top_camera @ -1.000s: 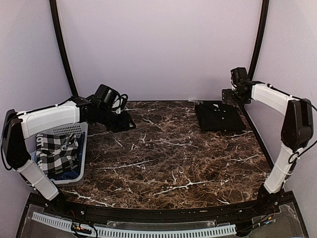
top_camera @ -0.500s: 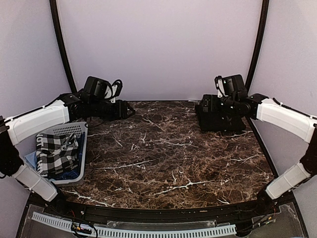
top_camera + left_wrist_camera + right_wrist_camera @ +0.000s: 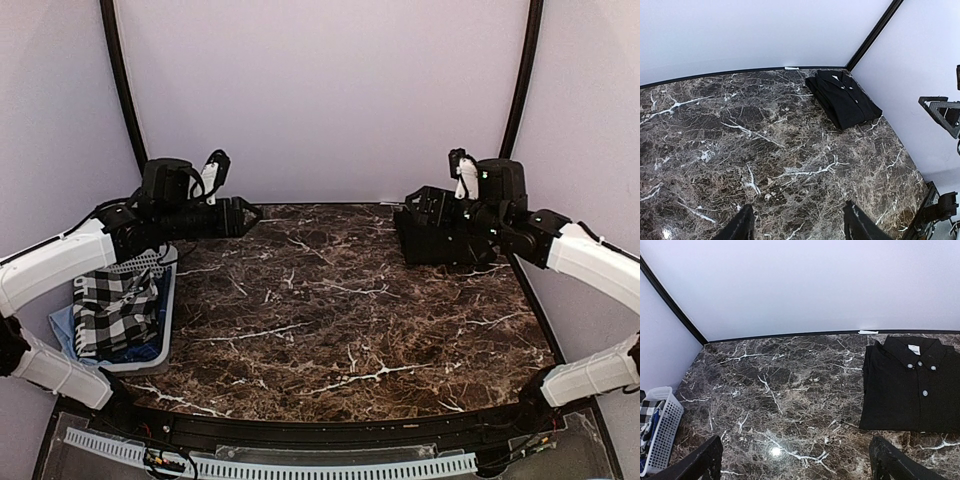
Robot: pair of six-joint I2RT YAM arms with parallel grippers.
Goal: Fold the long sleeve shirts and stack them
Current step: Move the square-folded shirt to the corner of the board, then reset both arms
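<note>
Black long-sleeve shirt [image 3: 912,385] lies folded flat in the far right corner of the marble table [image 3: 340,310], collar twd back wall, pale buttons facing up. R gripper [image 3: 797,462] hangs over the table just beside it, jaws spread wide, nothing betw them. L gripper [image 3: 800,227] is well apart at far left, above the table, pointing twd the middle, jaws apart, empty. Below the L arm, a white slatted basket [image 3: 150,265] holds a black-and-white checked cloth [image 3: 115,310] w/ blue fabric [image 3: 62,325] under it.
</note>
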